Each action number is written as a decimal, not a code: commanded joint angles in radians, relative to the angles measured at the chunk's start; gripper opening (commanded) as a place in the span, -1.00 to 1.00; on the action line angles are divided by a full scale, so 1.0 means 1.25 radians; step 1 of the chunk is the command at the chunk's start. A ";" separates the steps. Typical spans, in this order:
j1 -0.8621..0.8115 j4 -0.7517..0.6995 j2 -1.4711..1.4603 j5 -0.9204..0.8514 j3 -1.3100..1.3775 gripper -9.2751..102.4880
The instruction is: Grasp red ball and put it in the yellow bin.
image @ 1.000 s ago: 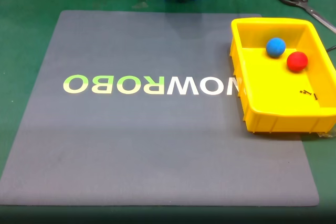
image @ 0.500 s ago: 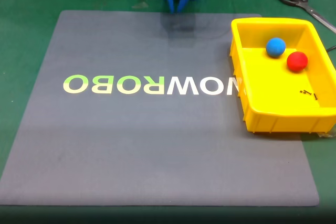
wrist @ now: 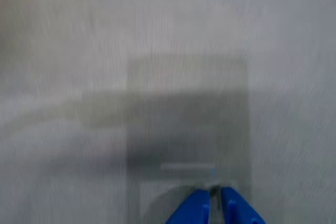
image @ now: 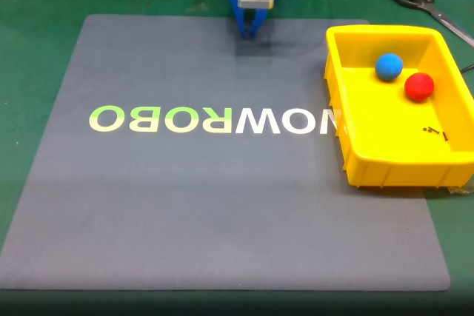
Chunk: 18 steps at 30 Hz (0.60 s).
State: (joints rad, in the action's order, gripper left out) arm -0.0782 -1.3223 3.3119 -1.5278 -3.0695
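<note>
Two balls sit in the yellow bin (image: 355,157) in my fixed view: the red ball (image: 418,86) and a blue ball (image: 389,66). They lie close together near the far end of the bin, the blue one a little farther back and to the left, and I cannot tell if they touch. Both are small, round and not shiny. The bin is a bright plastic box with raised walls and a thick rim, and its left side rests on the right edge of a big gray mat (image: 185,205). The mat looks smooth and flat, with large white and green letters (image: 211,120) across its middle that read upside down from here. Under the mat is the green worktop (image: 37,5). A pair of scissors (image: 426,1) with black handles lies on the worktop behind the bin, at the top right. My blue arm's gripper (image: 249,33) is at the far edge of the mat, well apart from the bin, with nothing between them. In the wrist view the gripper (wrist: 215,203) points at bare gray mat with a dark shadow on it, and that picture is blurry. The jaws are nearly together with only a thin gap, and they hold nothing.
</note>
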 commanded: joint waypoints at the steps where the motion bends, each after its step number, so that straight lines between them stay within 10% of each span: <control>1: -0.001 -0.016 0.010 0.007 -0.026 -0.83; 18: -0.004 -0.022 0.010 0.009 -0.026 -0.83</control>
State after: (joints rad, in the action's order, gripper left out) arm -0.0782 -1.3468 3.3119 -1.5263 -3.0695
